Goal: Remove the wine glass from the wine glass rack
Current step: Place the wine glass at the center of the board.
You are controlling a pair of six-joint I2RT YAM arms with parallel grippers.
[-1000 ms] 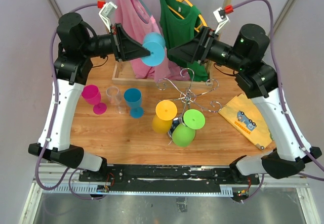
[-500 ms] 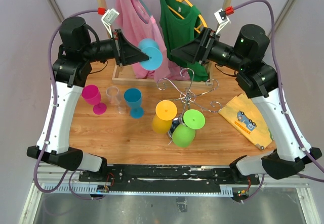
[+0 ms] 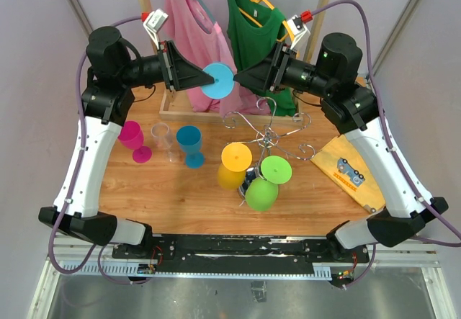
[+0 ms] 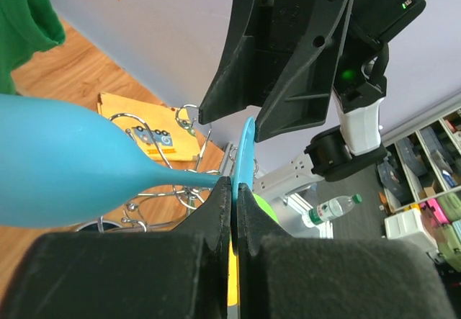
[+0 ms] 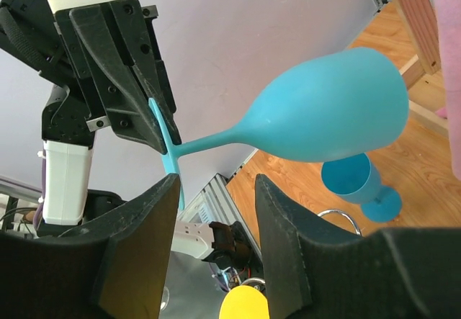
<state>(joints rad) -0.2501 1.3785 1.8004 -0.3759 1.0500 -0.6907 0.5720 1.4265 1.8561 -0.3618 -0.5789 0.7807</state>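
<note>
Two arms are up over your wooden table [image 3: 180, 189], their grippers aimed at each other in front of the pink garment [image 3: 191, 24] and the green garment [image 3: 256, 24] hanging at the back.

Below them on the table you have the wine glass rack [image 3: 268, 133]. A yellow glass [image 3: 233, 164] and a green glass [image 3: 265, 182] are at it, foot uppermost. A yellow cloth [image 3: 349, 171] lies to its right. To its left a magenta glass [image 3: 132, 137], a clear glass [image 3: 163, 140] and a teal glass [image 3: 189, 143] stand upright.

Your light-blue wine glass [image 5: 338, 106] is off the rack and in the air between the two grippers, well above the table. It lies sideways, and its stem runs roughly level in the right wrist view.

Your left gripper [image 4: 232, 189] is clamped on the thin edge of the glass's foot, with the bowl jutting out to one side of its fingers.

Your right gripper [image 5: 216, 182] has its jaws apart. The stem and bowl cross just beyond the gap between its fingers [image 5: 288, 247], and the foot's lower edge runs behind one fingertip. You cannot tell from these views whether that finger touches it.
</note>
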